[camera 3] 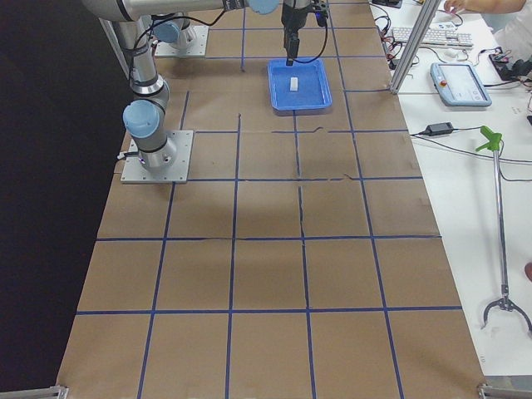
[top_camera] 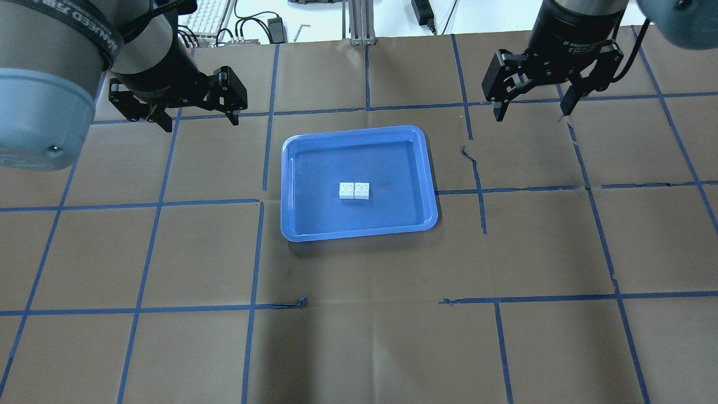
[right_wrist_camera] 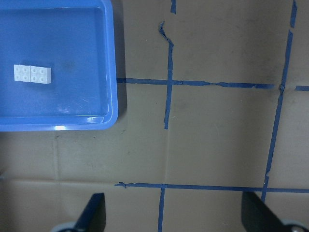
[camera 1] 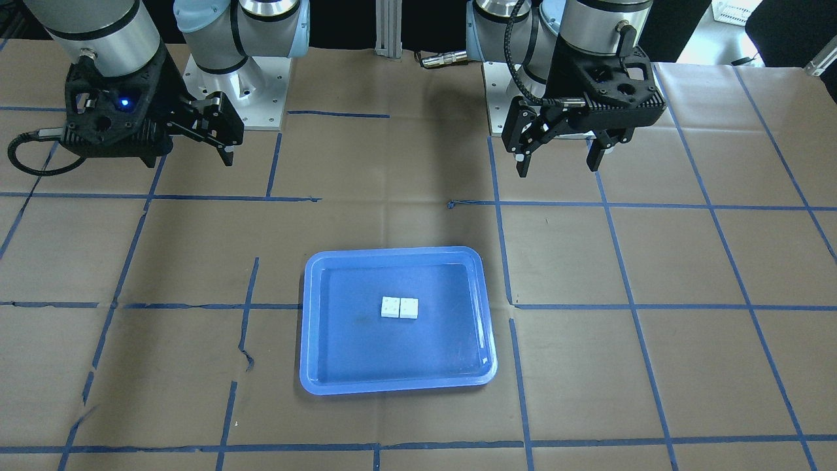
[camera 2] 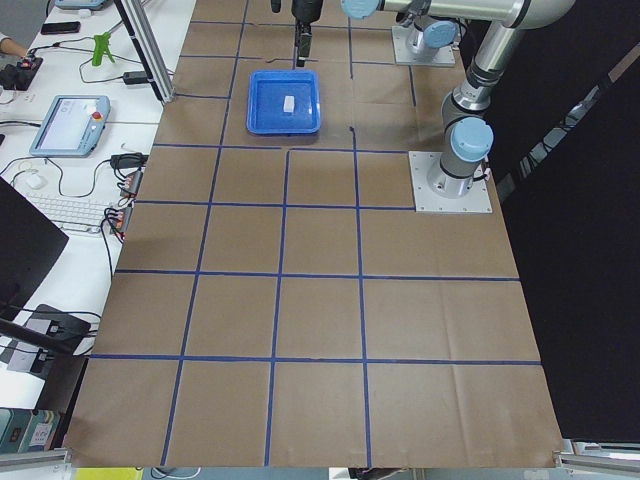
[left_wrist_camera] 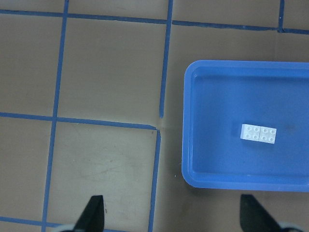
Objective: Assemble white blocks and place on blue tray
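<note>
The two white blocks (camera 1: 399,307) lie side by side, touching, studs up, near the middle of the blue tray (camera 1: 392,252). They also show in the overhead view (top_camera: 354,191) inside the tray (top_camera: 359,130). My left gripper (top_camera: 197,120) is open and empty, raised above the table to the left of the tray's far corner. My right gripper (top_camera: 530,112) is open and empty, raised to the right of the tray's far side. The left wrist view shows the blocks (left_wrist_camera: 259,134) ahead and to the right. The right wrist view shows them (right_wrist_camera: 32,74) at the upper left.
Brown paper with a grid of blue tape lines (top_camera: 258,252) covers the table. The tape is torn and lifted in places (top_camera: 468,154). The two arm bases (camera 1: 235,91) stand at the robot's edge. Keyboards, cables and a tablet lie beyond the far edge (top_camera: 224,17).
</note>
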`<act>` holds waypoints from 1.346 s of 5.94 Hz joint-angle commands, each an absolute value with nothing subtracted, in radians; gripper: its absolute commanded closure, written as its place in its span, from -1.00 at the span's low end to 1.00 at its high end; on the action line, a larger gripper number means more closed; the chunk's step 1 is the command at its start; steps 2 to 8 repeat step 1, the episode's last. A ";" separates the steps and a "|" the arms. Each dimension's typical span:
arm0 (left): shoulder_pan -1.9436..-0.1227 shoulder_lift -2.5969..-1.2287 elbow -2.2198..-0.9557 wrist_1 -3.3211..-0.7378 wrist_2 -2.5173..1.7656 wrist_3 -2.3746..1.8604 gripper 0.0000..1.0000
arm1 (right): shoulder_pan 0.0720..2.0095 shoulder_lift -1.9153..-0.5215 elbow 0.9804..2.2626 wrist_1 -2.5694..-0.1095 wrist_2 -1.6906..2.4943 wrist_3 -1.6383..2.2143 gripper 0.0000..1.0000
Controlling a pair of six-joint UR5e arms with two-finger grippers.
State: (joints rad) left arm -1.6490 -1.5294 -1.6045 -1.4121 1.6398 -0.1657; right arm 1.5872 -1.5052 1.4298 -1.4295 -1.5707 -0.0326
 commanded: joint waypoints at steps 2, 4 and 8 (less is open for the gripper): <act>-1.649 -1.529 -1.605 -1.411 1.640 -0.166 -0.99 | 1.583 -1.505 1.434 -1.427 -1.571 -0.032 -1.00; -1.649 -1.529 -1.605 -1.411 1.640 -0.166 -0.99 | 1.583 -1.505 1.434 -1.427 -1.571 -0.032 -1.00; -1.649 -1.529 -1.605 -1.411 1.640 -0.166 -0.99 | 1.583 -1.505 1.434 -1.427 -1.571 -0.032 -1.00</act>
